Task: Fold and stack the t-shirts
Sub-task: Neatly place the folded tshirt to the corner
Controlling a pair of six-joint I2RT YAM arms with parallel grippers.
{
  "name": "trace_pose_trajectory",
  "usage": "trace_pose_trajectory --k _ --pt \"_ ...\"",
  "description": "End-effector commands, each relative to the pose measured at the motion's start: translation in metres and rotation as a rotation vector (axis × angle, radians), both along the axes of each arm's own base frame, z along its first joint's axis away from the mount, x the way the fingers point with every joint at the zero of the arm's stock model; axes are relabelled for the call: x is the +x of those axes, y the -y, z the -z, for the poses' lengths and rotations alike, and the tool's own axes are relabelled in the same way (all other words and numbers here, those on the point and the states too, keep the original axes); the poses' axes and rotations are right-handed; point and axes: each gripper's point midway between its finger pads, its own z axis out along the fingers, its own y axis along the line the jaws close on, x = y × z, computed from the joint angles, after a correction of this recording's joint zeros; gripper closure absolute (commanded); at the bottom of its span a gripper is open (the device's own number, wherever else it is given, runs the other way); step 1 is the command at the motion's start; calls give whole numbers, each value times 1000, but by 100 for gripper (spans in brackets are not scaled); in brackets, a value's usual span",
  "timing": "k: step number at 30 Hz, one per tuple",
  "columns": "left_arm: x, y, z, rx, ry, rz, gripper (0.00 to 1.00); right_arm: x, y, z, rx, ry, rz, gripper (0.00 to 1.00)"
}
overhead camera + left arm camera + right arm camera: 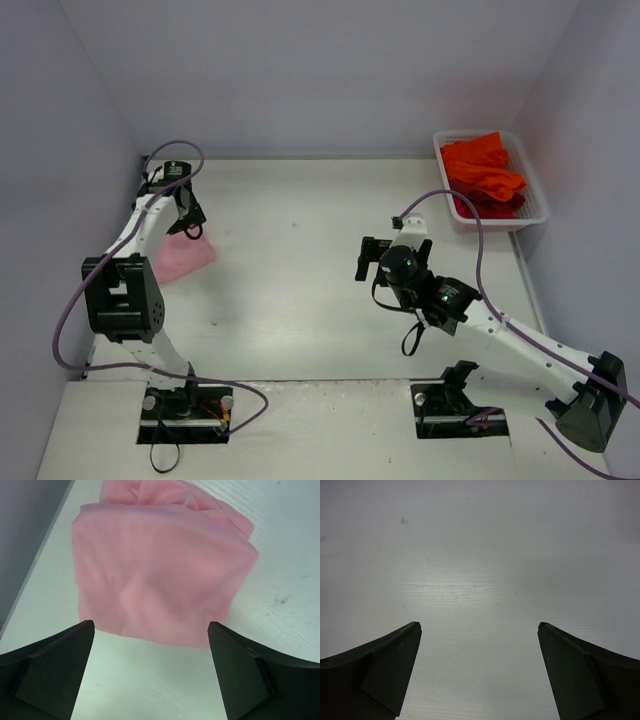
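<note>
1. Two arms reach over the worktop in the top view. The left claw, spread wide and empty, hangs above the far edge of the folded pink t-shirt at the left edge. The orange-red t-shirts are heaped in the white mesh basket at the far right corner, well apart from the right claw; that arm looks the nearer one for fetching them.
2. Left wrist view: the pink t-shirt lies straight ahead of the wide claw, untouched, with its near fold running crosswise.
3. Right wrist view: the right claw is wide and holds nothing, with only worktop beneath.
</note>
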Motion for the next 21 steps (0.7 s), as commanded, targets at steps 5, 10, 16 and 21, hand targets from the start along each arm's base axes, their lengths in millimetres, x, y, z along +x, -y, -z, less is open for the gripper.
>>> trace_pose_trajectory --k 5,10,16,21 --pt "-27 18 -31 2 79 -40 6 6 -2 -26 73 59 23 0" --pt "-53 16 -26 -6 68 -116 6 3 -1 -36 95 80 10 0" --pt "-65 12 -28 -1 98 -177 6 -3 1 -40 111 93 -12 0" --pt "-65 9 -20 14 71 -194 6 -4 2 -40 111 95 -13 0"
